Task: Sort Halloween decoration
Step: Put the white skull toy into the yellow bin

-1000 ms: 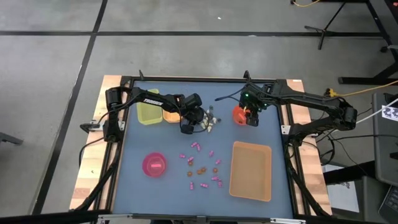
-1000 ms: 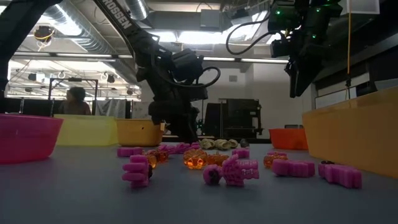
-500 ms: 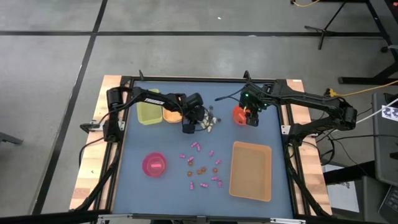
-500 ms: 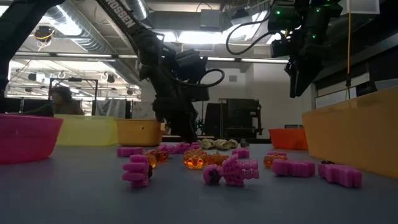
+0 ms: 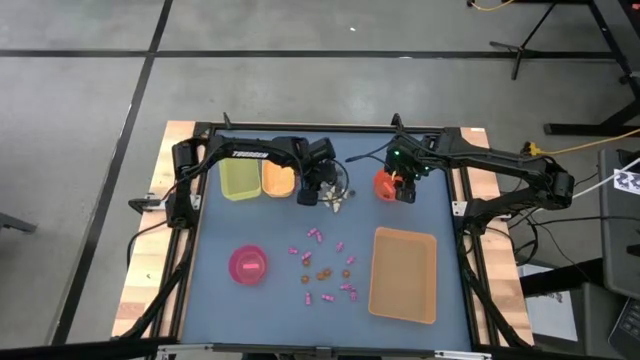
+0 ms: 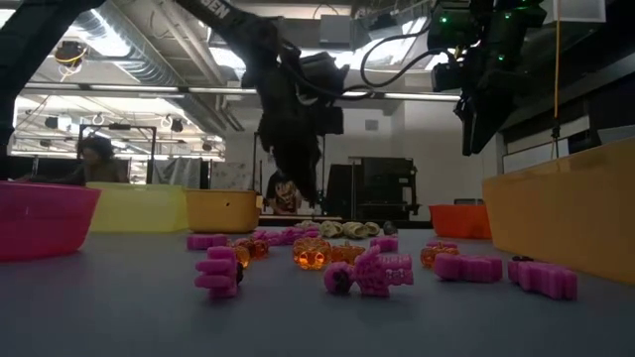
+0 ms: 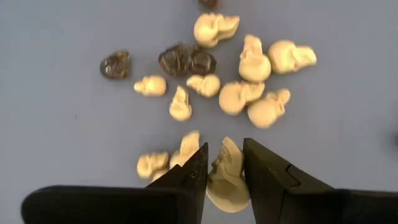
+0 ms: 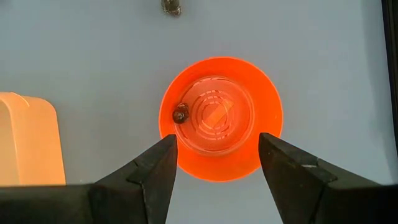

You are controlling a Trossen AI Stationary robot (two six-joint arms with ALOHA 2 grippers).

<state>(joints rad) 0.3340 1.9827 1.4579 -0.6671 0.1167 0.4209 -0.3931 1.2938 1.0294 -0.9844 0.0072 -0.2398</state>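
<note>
The Halloween decoration lies in groups. Cream-white skulls [image 7: 249,93] and dark grey trinkets [image 7: 186,61] form a heap [image 5: 340,200] at the table's far middle. Magenta-pink [image 5: 313,236] and orange-brown pieces [image 5: 322,273] lie scattered nearer the front. My left gripper [image 7: 224,149] hangs above the heap [image 5: 312,195], shut on one cream skull [image 7: 225,177]. My right gripper [image 8: 217,140] stands open above a red-orange bowl [image 8: 217,118] that holds one dark trinket [image 8: 181,114]. My left gripper pinches a cream skull's two sides [image 7: 217,171] between its two fingers. The fingers come from above, pointing steeply down. The skull is lifted clear of the table and of the heap below it.
A green tray [image 5: 238,180] and an orange tray [image 5: 277,180] stand side by side at the far left. A large tan tray [image 5: 403,273] fills the near right, and a pink bowl [image 5: 248,265] sits at the near left. The scattered pieces lie on the blue table between the bowl and the tan tray.
My left gripper has risen from the heap of cream skulls and drawn slightly toward the far edge, still shut on the one skull, which is now lifted clear of the table. My right gripper has kept still over the bowl.
</note>
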